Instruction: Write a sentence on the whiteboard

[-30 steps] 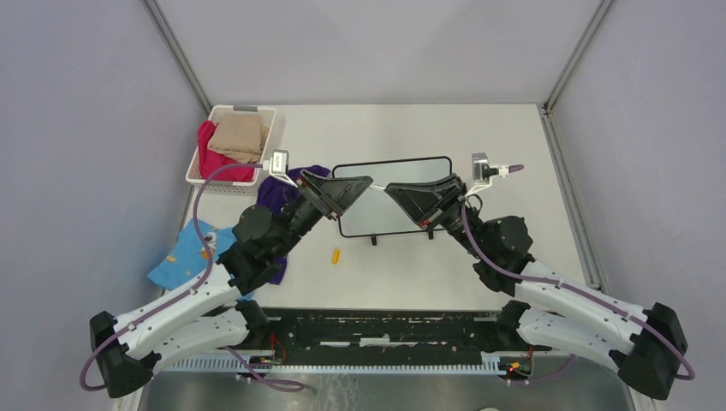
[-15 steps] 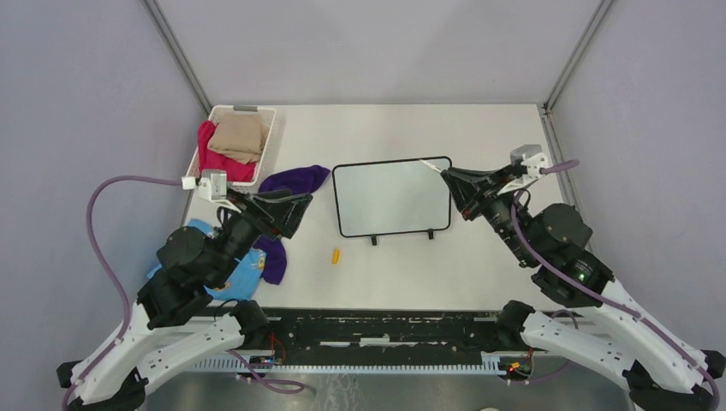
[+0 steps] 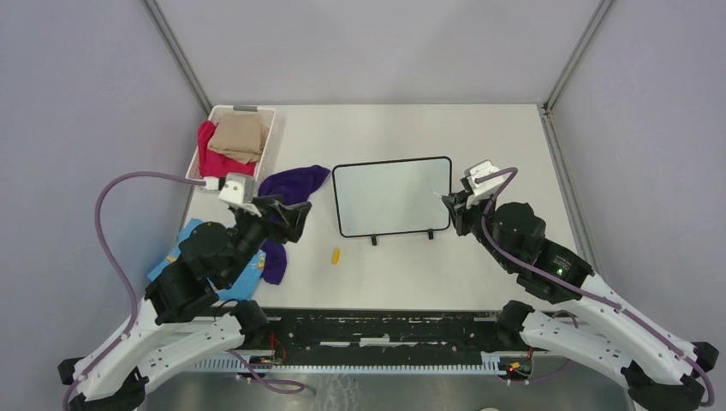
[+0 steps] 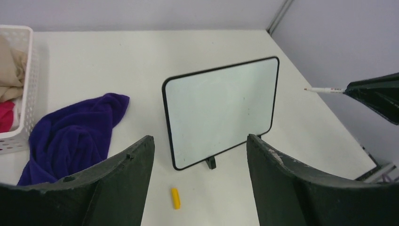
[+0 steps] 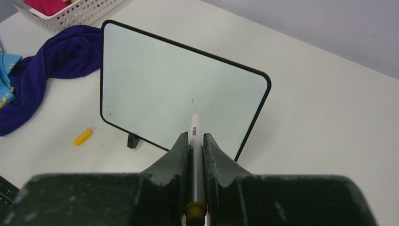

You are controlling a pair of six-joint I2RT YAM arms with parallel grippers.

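Small white whiteboard [image 3: 389, 195] with a thin black frame, blank, propped on two little feet mid-tabletop [image 3: 385, 133]. At its right edge the right hand [image 3: 451, 204] is clamped on a white marker pen [image 5: 195, 123], its tip aimed at the board but not touching. Nothing steadies the board, so a hard press would likely slide or tip it. The left hand [image 3: 295, 216] gapes empty above a purple cloth [image 3: 291, 181] on the left. There is bare tabletop far and right. A small yellow cap [image 3: 336, 255] lies on the near side.
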